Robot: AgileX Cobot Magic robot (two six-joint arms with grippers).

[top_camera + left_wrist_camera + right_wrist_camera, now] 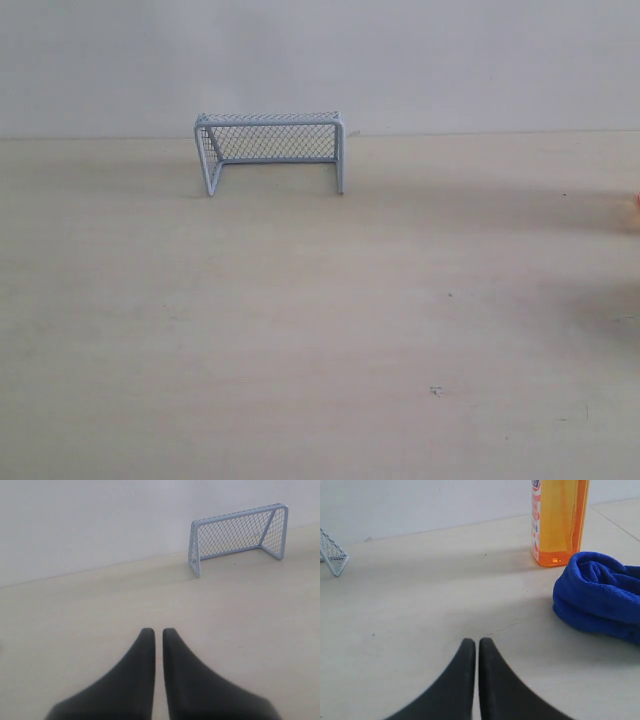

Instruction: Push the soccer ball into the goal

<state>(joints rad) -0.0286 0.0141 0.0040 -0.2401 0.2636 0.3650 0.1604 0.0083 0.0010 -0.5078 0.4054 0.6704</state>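
The pale blue-grey goal stands upright at the back of the pale table, its mouth facing the front. The left wrist view shows the goal at a distance, and a corner of the goal shows in the right wrist view. No soccer ball appears in any view. My left gripper is shut with nothing between its dark fingers, above bare table. In the same way my right gripper is shut on nothing. Neither gripper appears in the exterior view.
An orange liquid bottle stands beyond my right gripper, with a crumpled blue cloth beside it. A sliver of orange shows at the exterior view's right edge. A plain wall backs the table.
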